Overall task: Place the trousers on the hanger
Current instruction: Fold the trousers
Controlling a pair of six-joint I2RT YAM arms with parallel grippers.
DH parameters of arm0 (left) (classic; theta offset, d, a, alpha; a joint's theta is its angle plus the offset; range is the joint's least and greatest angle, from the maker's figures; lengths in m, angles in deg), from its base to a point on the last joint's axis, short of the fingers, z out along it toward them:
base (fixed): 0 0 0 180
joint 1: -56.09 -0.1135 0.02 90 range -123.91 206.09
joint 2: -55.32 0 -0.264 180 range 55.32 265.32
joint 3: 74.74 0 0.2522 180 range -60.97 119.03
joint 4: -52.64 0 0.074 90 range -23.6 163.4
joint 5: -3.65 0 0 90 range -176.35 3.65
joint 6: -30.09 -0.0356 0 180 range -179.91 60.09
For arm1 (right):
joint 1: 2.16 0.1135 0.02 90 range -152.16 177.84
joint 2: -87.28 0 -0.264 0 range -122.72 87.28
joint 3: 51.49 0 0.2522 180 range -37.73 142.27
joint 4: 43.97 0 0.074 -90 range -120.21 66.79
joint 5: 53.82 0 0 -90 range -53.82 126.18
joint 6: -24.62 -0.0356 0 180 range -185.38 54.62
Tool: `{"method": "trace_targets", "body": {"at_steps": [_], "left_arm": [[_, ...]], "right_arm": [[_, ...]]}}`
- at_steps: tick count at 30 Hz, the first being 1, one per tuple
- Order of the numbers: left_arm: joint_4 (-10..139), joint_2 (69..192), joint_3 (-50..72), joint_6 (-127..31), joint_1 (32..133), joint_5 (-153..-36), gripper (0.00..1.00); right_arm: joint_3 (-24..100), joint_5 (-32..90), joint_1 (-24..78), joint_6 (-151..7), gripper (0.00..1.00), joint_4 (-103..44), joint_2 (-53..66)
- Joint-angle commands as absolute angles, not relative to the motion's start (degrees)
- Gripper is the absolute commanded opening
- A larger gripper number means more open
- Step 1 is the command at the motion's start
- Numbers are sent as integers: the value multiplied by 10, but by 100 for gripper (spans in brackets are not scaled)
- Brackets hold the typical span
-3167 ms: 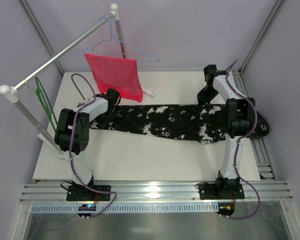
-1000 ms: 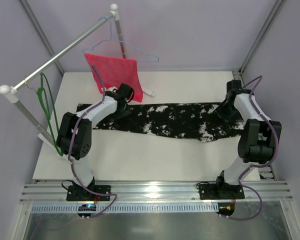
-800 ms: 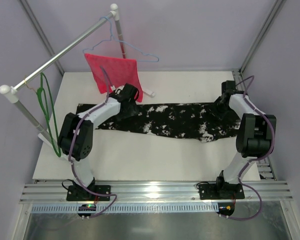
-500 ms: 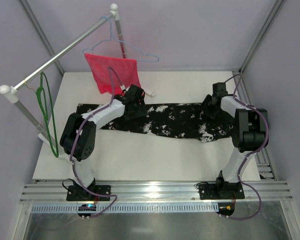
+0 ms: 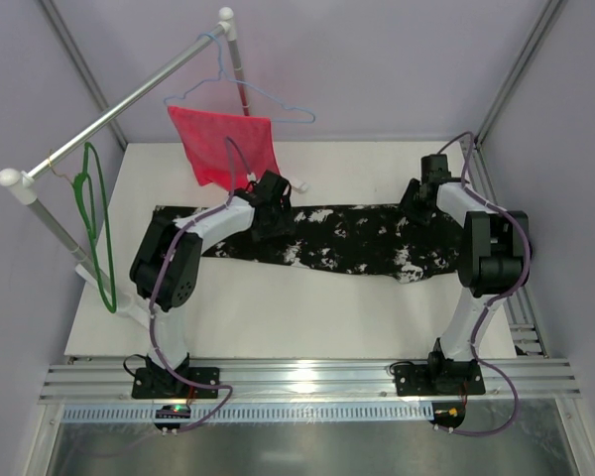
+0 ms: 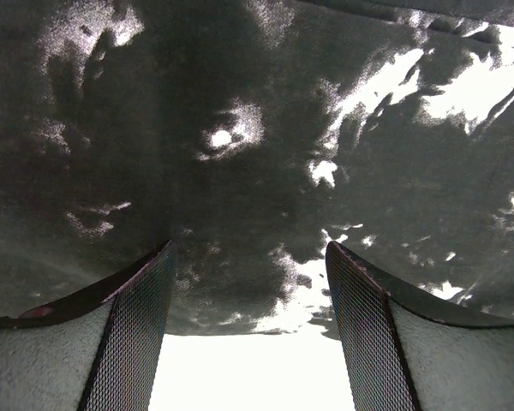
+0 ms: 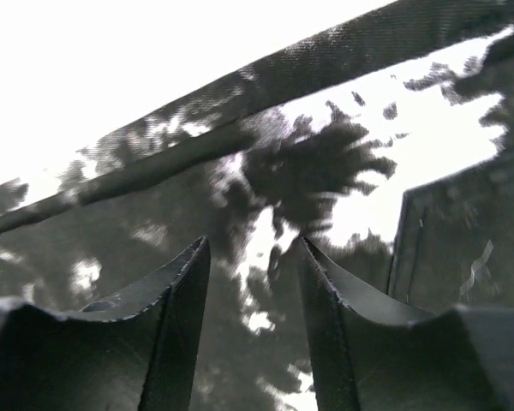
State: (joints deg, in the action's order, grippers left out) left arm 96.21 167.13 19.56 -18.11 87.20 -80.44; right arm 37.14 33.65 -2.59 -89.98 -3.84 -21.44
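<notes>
Evidently soft, limp and light, the trousers (image 5: 347, 238) lie flat across the far half of the table (image 5: 278, 317), long axis left to right, waist probably rightward. Pinch an edge fold. The left gripper (image 6: 248, 253) and right gripper (image 7: 253, 248) hover over them, fingers spread, holding nothing; the hanger (image 5: 101, 248) hangs well apart.

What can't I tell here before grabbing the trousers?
- Top view: wrists cover the fingertips, so whether the left gripper or right gripper touches the trousers is unclear.
- Top view: the right arm hides the trousers' right end.
- Wrist views: frame edges cut off the trousers; the right view is blurred.
</notes>
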Motion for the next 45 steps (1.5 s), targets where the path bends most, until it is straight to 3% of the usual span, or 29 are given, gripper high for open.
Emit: {"method": "trace_targets", "body": {"at_steps": [1,4,6,8,9,11,26,32,45], "left_arm": [[948,1678,220,-193,875,-819,70],[950,1681,221,-197,876,-818,70],[950,1680,219,-197,876,-816,70],[951,1680,219,-197,876,-813,70],[951,1681,220,-197,876,-813,70],[951,1684,219,-197,876,-816,70],[972,1704,224,-186,876,-777,70],[1071,1771,265,-137,873,-715,72],[1069,1801,239,-96,855,-730,73]], "right_arm": [[392,342,-22,-872,47,-32,-245],[397,339,-20,-869,46,-38,-262],[406,342,-3,-866,38,-38,-273],[409,351,3,-865,26,-38,-275],[408,359,4,-864,11,-39,-269],[403,385,6,-866,4,-49,-257],[429,429,16,-885,4,-81,-216],[436,432,16,-900,4,-102,-220],[471,431,15,-915,4,-123,-261]]}}
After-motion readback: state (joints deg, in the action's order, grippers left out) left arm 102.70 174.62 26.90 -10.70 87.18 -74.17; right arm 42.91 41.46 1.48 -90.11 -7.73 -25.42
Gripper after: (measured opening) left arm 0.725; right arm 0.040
